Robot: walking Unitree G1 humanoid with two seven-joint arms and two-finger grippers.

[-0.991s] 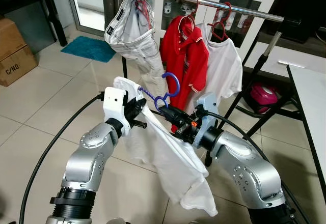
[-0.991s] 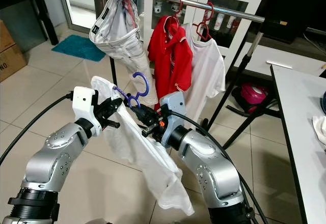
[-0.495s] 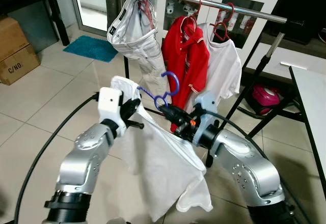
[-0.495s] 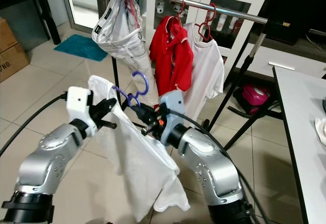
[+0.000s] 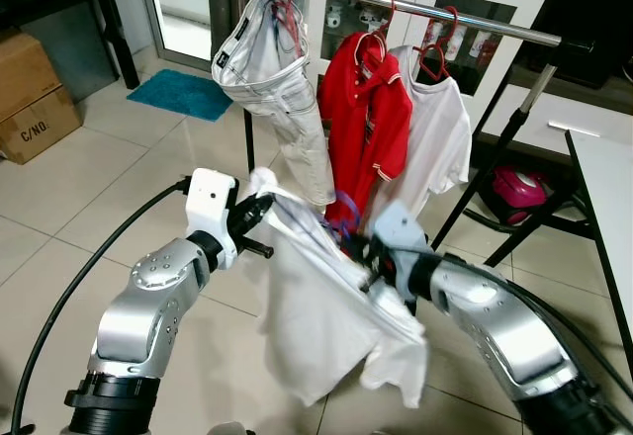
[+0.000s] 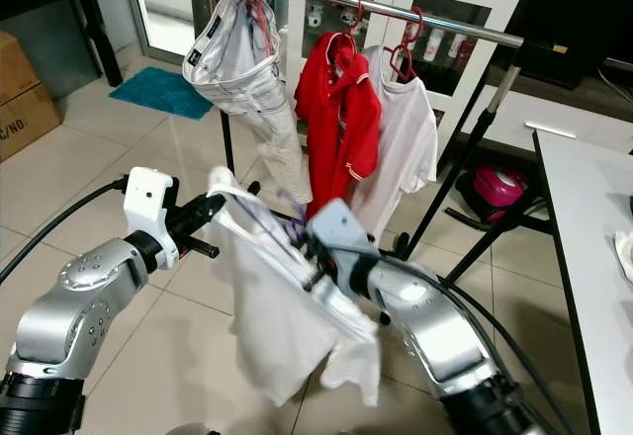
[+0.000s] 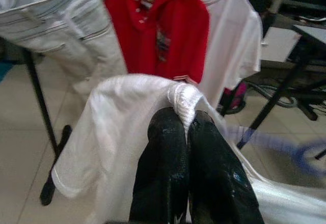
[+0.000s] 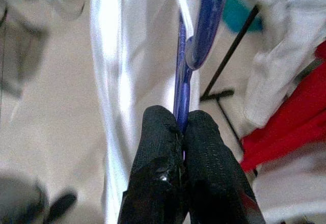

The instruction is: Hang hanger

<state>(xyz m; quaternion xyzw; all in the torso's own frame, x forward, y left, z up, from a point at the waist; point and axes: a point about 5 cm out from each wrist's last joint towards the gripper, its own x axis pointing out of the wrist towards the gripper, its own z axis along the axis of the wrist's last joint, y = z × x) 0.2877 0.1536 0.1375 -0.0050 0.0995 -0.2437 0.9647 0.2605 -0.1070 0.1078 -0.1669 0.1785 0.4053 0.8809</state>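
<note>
- Step in hand, as judged: fitting the hanger into the T-shirt. The blue hanger (image 8: 196, 46), not yet fully inside the white T-shirt (image 5: 316, 326), is held out before the robot, below and short of the rail (image 5: 465, 17).
- Right gripper (image 8: 183, 127): fingers clenched on the thin blue shaft of the hanger, just below the hook. In the head views it sits at the middle of the scene, partly blurred, with the shirt draped over it.
- Left gripper (image 7: 188, 127): fingers pinched shut on a bunched fold of the T-shirt at its shoulder, holding the cloth up and off to the robot's left.
- Next move, as judged: go on working the hanger into the T-shirt, low and away from the rail; the left gripper must release the cloth before or just after the hook seats.
- Edges: the rail already carries pale trousers (image 5: 282, 89), a red polo shirt (image 5: 371, 124) and a white shirt (image 5: 435, 129), each on a red hanger and close together.
- Open room: the bare stretch of rail lies toward the robot's right, beyond the white shirt, before the slanted leg of the stand (image 5: 490, 163).
- Hazards to the side: a table edge (image 5: 598, 217) on the right; the black cable (image 5: 89, 297) loops beside the left arm.
</note>
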